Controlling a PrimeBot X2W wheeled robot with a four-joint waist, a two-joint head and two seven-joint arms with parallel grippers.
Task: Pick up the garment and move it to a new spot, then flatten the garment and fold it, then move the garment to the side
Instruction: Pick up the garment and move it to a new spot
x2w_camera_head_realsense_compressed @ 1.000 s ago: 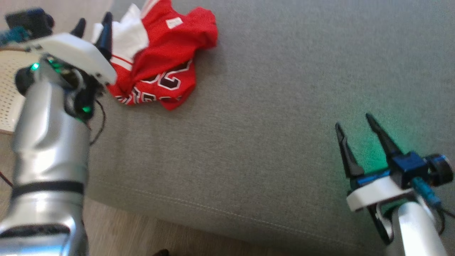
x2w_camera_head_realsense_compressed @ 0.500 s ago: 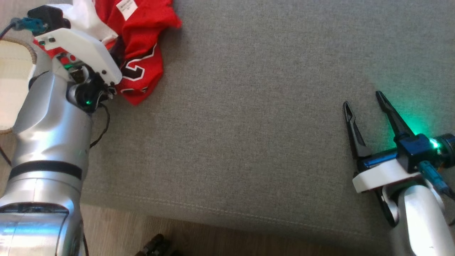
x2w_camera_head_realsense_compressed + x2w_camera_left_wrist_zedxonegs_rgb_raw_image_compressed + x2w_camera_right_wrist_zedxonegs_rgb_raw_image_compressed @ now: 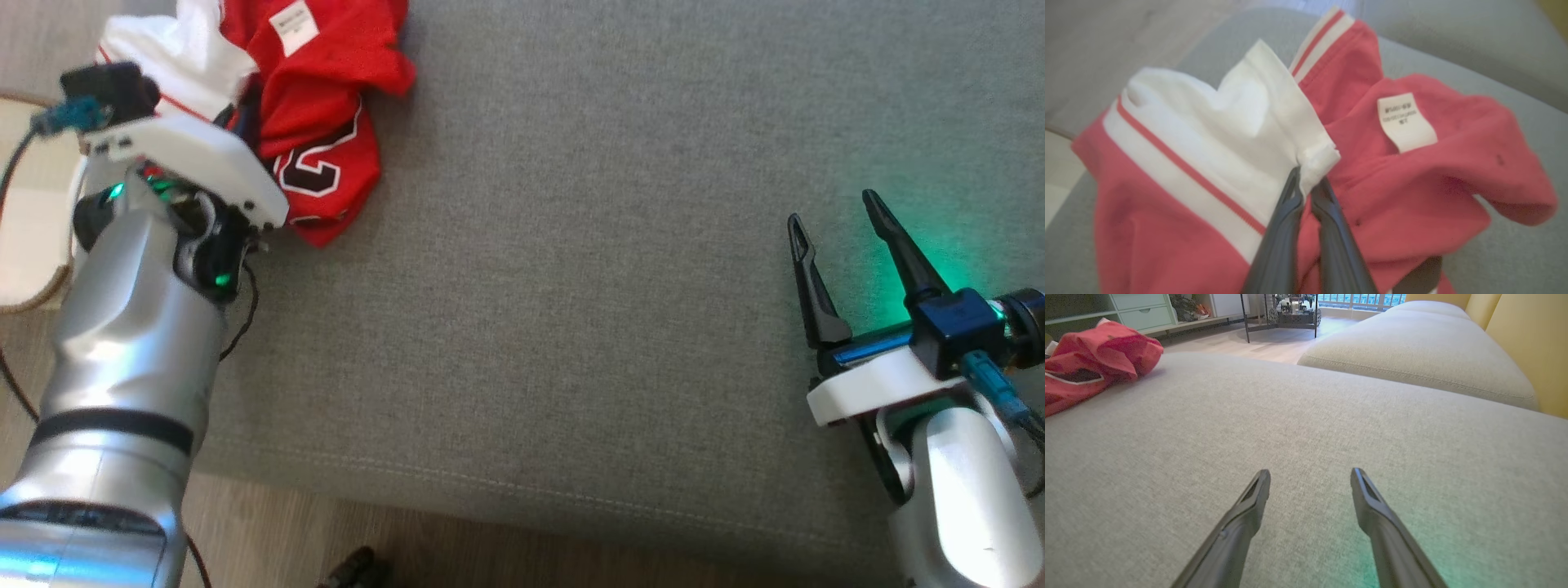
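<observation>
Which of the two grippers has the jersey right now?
The left gripper: its jaws are shut on a white fold of the red jersey. The right gripper hangs open over the grey cushion.

Crumpled red garment (image 3: 326, 82) on grey cushion (image 3: 571, 286), apparently partly behind left arm (image 3: 139, 327)

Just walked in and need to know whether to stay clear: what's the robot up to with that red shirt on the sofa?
The left gripper is shut on a white fold of the crumpled red and white jersey, which sits bunched at the far left of the grey sofa cushion. The right gripper hovers open over bare cushion on the other side, holding nothing. The jersey is not yet flattened or folded.
</observation>
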